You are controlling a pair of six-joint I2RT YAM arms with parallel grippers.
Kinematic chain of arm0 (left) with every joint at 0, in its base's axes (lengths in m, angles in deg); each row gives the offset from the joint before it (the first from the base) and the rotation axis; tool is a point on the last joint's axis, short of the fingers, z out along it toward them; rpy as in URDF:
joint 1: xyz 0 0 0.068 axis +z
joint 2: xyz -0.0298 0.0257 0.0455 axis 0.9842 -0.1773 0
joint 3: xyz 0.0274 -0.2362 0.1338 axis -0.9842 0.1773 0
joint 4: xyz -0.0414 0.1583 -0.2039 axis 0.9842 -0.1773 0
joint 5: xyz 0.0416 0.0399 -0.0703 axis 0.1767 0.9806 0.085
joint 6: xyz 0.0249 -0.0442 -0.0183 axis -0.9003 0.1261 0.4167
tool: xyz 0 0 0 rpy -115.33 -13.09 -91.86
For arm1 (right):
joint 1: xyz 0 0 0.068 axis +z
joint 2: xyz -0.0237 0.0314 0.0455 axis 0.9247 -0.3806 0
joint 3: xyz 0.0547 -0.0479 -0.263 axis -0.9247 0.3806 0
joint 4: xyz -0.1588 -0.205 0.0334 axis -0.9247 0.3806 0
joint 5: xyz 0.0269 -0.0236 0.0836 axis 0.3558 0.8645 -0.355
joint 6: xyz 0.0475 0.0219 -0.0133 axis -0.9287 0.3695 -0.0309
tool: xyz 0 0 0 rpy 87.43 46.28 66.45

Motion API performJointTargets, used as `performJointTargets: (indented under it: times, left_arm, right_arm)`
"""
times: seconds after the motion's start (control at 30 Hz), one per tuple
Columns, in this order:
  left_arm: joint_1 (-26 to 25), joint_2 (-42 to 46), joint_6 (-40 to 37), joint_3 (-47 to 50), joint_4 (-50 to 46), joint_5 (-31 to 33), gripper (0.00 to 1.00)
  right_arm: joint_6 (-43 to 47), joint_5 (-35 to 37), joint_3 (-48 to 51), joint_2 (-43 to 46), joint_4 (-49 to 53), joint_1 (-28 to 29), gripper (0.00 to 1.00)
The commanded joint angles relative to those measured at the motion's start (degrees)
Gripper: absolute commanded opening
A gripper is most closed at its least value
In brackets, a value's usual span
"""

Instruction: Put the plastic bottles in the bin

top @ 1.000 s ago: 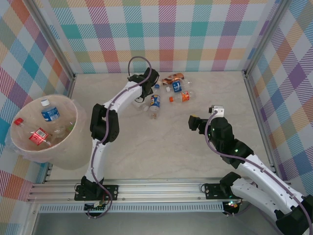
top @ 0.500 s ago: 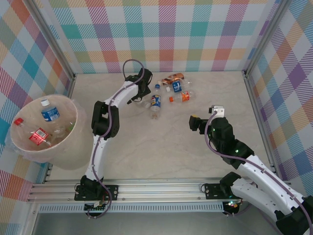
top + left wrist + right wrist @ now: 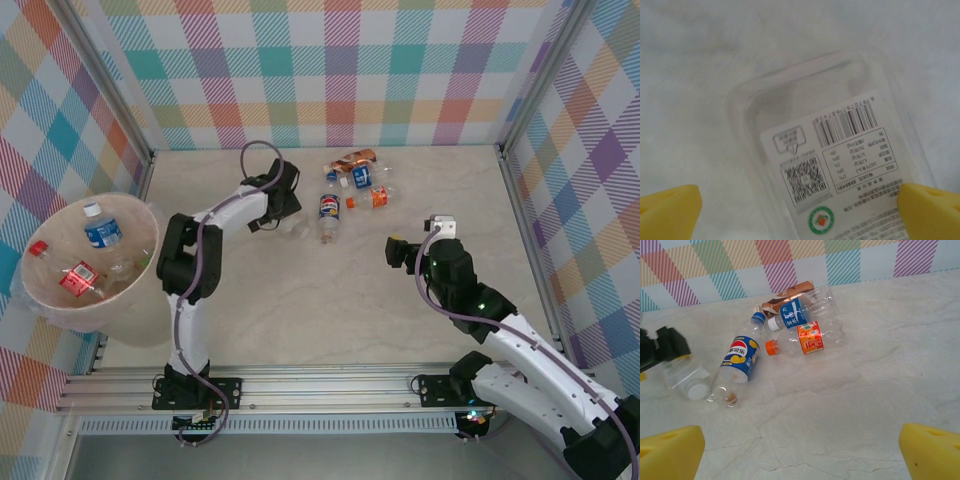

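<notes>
We are looking at a pale marbled table (image 3: 300,300) with plastic bottles (image 3: 328,208) lying loose toward its far side.

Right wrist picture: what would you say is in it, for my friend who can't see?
Five plastic bottles lie on a pale table: a cola bottle, an orange bottle, a blue bottle, a brown bottle and a clear bottle. The open right gripper frames them with yellow fingertips at the bottom corners, before a checked wall.

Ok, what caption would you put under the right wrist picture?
Open right gripper faces small clear plastic bottles scattered on the pale marbled table.
</notes>
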State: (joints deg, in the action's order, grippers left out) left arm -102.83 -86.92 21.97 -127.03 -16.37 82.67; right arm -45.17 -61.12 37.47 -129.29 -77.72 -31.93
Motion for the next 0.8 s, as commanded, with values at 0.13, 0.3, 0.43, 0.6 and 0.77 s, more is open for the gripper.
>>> performJointTargets:
  times: [0.13,0.3,0.43,0.6,0.77]
  left_arm:
    - [0.0,16.4,-2.5,16.6,1.2,-3.9,1.00]
    - [-0.4,23.4,-1.0,20.5,3.8,-7.0,1.00]
    - [0.0,22.2,-12.6,18.8,8.0,-8.3,1.00]
    - [0.3,14.3,-31.9,13.4,11.2,-12.3,1.00]
    - [2.1,7.6,-37.8,7.6,8.1,-17.6,1.00]
  right_arm:
    - [-1.0,-1.3,0.0,-1.4,-0.7,-0.1,1.00]
    - [-1.5,-2.5,0.1,-2.4,-1.7,-0.1,1.00]
    - [-1.6,-4.8,-0.3,-3.3,-2.7,-0.1,1.00]
    - [-1.8,-4.9,-0.7,-3.2,-1.4,-0.1,1.00]
    - [-2.7,-3.9,-0.2,-1.3,0.0,-0.1,1.00]
